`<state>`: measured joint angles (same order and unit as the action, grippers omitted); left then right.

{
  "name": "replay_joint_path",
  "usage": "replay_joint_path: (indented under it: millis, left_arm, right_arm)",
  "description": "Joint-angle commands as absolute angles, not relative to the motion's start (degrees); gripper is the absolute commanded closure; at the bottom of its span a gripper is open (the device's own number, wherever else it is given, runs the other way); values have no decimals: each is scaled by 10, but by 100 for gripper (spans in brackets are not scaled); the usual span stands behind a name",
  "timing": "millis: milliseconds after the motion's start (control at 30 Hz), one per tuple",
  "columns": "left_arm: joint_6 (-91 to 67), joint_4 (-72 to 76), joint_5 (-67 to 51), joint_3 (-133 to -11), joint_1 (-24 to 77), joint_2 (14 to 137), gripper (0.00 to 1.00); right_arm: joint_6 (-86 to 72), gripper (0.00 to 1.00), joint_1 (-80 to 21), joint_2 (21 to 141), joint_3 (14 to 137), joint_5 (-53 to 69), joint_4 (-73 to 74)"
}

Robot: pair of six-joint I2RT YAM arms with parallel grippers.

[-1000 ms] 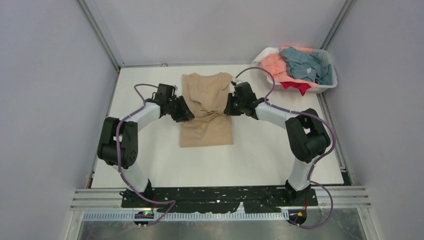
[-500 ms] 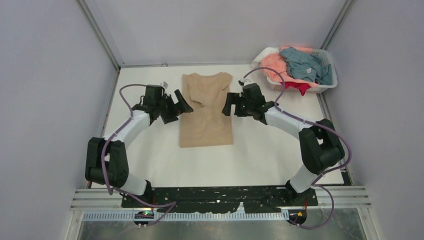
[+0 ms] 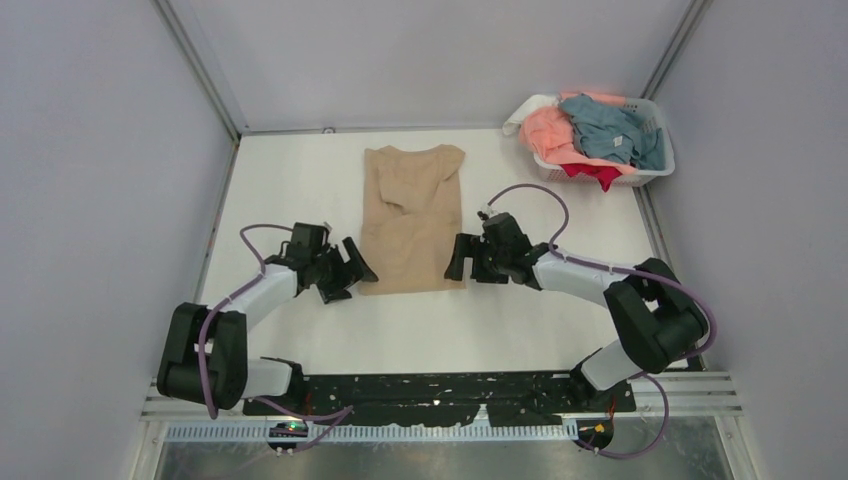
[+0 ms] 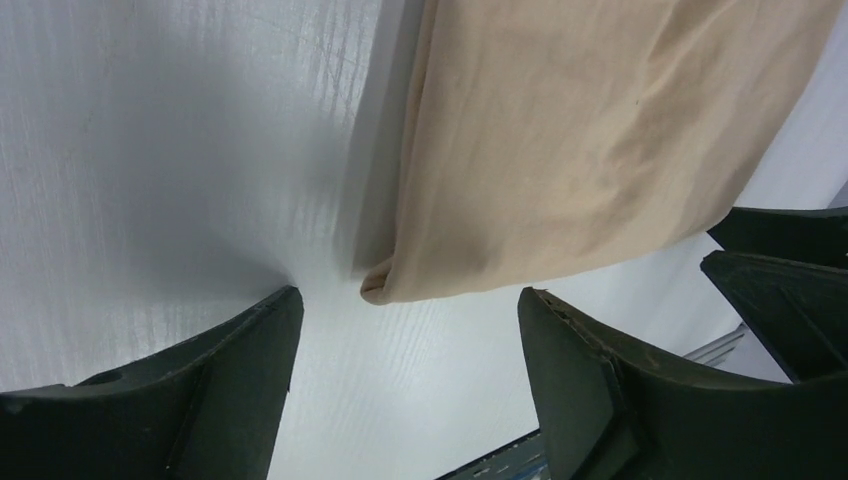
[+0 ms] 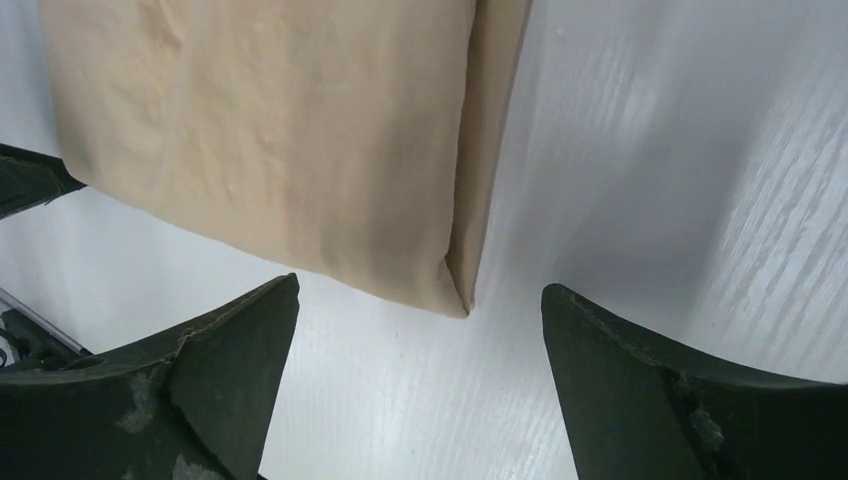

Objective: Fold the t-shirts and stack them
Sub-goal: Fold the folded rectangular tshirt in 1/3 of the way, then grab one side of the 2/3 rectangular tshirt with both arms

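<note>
- The tan-beige t-shirt (image 3: pixel 412 215) lies flat at the centre of the tabletop (image 3: pixel 300 180). It is folded lengthwise into a narrow strip, with its straight edge toward 6 o'clock.
- One second ago both grippers pressed in at the strip's mid-length and fabric was bunched between them. Both have since let go and travelled toward 6 o'clock, and the bunching is gone.
- The left gripper (image 3: pixel 356 271) now sits at the strip's 7 o'clock corner. Its fingers (image 4: pixel 230 385) are spread wide, with the corner between them but untouched.
- The right gripper (image 3: pixel 457 262) sits at the 5 o'clock corner. Its fingers (image 5: pixel 200 390) are equally wide and hold nothing.
- The salmon-pink t-shirt (image 3: pixel 550 130), grey-blue t-shirt (image 3: pixel 610 125) and red t-shirt (image 3: pixel 592 173) are heaped in the white basket (image 3: pixel 652 176) at 1 o'clock.
- Assessment: the side folds appear complete. The new position suggests a cross fold, pinching both near corners and carrying them toward 12 o'clock.
- Caution: each corner is layered, so a shallow pinch may lift only the top layer.
</note>
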<state>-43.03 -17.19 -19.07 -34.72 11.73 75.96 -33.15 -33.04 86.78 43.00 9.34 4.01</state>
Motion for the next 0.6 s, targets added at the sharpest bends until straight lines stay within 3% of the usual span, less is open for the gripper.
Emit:
replay_joint_path:
  millis: [0, 167, 433, 567]
  left_arm:
    - [-449, -132, -183, -314, 122, 760, 25]
    - [-451, -121, -190, -316, 126, 785, 43]
    - [-448, -112, -193, -329, 129, 823, 97]
    - [-441, -114, -188, -333, 130, 831, 100]
  right_arm:
    - [-381, 6, -338, 846, 401, 93, -5]
    - [-392, 20, -340, 837, 375, 98, -34]
    - [-401, 42, -340, 840, 355, 108, -51]
    - [-400, 48, -340, 851, 355, 107, -60]
